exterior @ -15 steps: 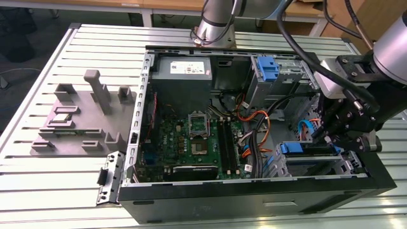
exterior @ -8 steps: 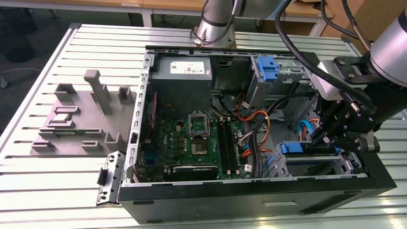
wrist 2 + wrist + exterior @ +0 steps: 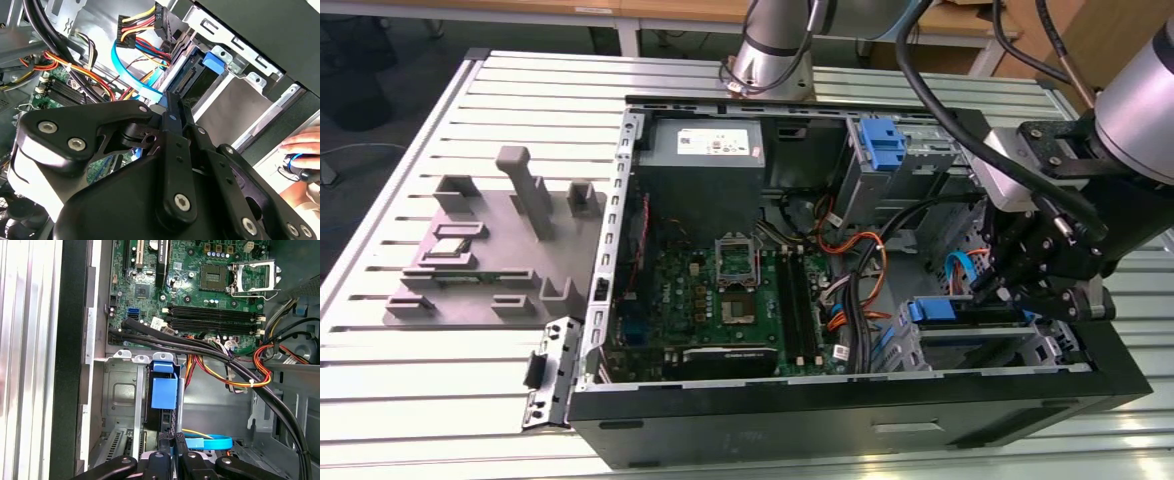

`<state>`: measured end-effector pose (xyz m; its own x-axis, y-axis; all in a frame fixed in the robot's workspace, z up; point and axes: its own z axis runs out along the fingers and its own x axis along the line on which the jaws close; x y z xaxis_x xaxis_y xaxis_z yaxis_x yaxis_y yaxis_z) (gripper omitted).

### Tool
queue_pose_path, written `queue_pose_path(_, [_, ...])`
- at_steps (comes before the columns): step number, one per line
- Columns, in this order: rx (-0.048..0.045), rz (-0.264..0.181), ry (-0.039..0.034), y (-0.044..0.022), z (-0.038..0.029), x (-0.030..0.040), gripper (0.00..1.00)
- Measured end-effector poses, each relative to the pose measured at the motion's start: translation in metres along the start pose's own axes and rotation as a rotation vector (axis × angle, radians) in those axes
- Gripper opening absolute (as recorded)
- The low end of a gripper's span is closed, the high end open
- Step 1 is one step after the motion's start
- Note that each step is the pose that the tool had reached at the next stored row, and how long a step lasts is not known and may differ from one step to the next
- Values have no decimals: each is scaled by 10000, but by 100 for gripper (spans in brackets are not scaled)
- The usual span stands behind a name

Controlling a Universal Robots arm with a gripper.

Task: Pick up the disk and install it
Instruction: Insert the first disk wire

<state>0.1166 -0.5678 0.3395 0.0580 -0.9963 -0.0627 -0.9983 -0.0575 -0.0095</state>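
Note:
The disk [image 3: 947, 310] stands edge-on in the drive cage [image 3: 1014, 350] at the case's corner on the exterior view's right, showing as a blue strip. In the first wrist view its blue carrier tab [image 3: 164, 392] sits at the cage's mouth, with the dark drive body running back toward my gripper [image 3: 173, 441]. My gripper [image 3: 998, 292] hangs just over the disk's cable end. In the second wrist view the fingertips [image 3: 171, 102] lie close together, right at the disk's [image 3: 197, 82] connector end. No gap shows between fingertips and disk.
A blue flat cable [image 3: 210, 442] and a black cable bundle [image 3: 225, 360] run close beside my fingers. The motherboard [image 3: 720, 300] fills the case's middle. An upright blue bracket [image 3: 881, 140] stands at the far cage. A person's hand [image 3: 300, 150] rests outside the case. A grey fixture [image 3: 494, 240] lies left.

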Motion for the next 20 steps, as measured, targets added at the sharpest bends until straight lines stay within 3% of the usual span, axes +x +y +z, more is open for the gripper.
queue_pose_path(5, [19, 307, 0, -2, 5, 0, 16])
queue_pose_path(20, [22, 343, 2, -2, 28, 2, 16])
